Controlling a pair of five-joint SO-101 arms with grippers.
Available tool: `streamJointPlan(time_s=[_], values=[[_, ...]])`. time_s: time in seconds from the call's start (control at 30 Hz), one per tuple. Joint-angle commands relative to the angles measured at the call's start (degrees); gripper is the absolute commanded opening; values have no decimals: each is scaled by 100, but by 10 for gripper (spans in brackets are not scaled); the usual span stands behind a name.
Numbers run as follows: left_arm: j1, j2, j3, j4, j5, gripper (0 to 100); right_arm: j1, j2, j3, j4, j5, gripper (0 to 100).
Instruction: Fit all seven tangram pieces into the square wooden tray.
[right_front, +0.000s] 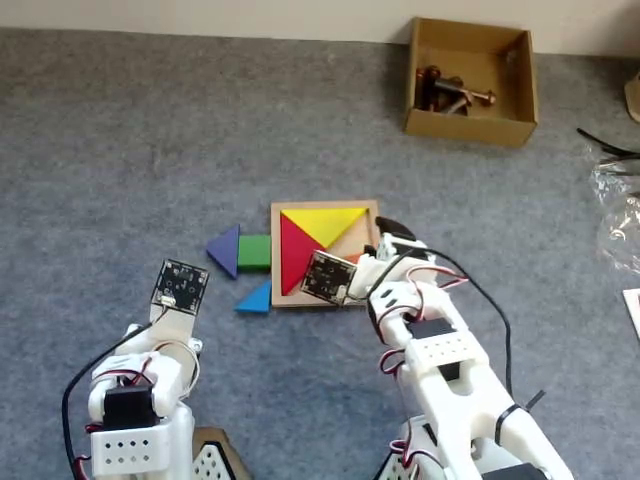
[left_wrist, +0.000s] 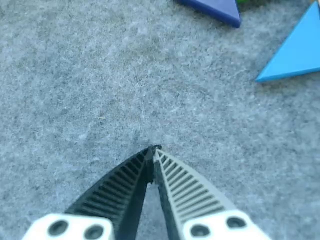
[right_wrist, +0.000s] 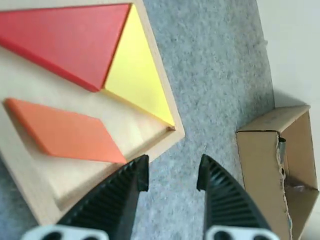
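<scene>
Grey felt surface (right_front: 120, 150) carries the wooden tray (right_front: 326, 207) at frame centre, holding red triangle (right_front: 293, 255), yellow triangle (right_front: 322, 222) and orange parallelogram (right_wrist: 65, 132). Purple triangle (right_front: 226, 250), green square (right_front: 254, 252) and blue triangle (right_front: 256, 298) lie just left. Right gripper (right_wrist: 172, 172), fingers apart, hangs at the tray's right edge; left gripper (left_wrist: 152, 150), lower left, is pinched together.

The right end effector (right_front: 392, 232) hangs just past the wooden tray's (right_front: 350, 248) right rim. To its left, inside the tray, a yellow triangle (right_front: 322, 220) and a red triangle (right_front: 293, 256) touch. Farther left on the grey surface (right_front: 120, 150) lie a green square (right_front: 254, 252), a purple triangle (right_front: 226, 250) and a blue triangle (right_front: 257, 298). A cardboard box (right_front: 470, 125) stands well beyond.
</scene>
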Motion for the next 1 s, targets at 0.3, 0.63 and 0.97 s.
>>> streamJointPlan(time_s=[0.3, 0.63, 0.97], values=[[-75, -40, 119, 35, 44, 14, -75, -48, -84, 356, -1565, 6], [-75, -40, 119, 35, 44, 14, -84, -48, -1974, 3943, -3130, 5], [-75, -40, 119, 35, 44, 14, -347, -40, -3407, 5692, -3174, 5]])
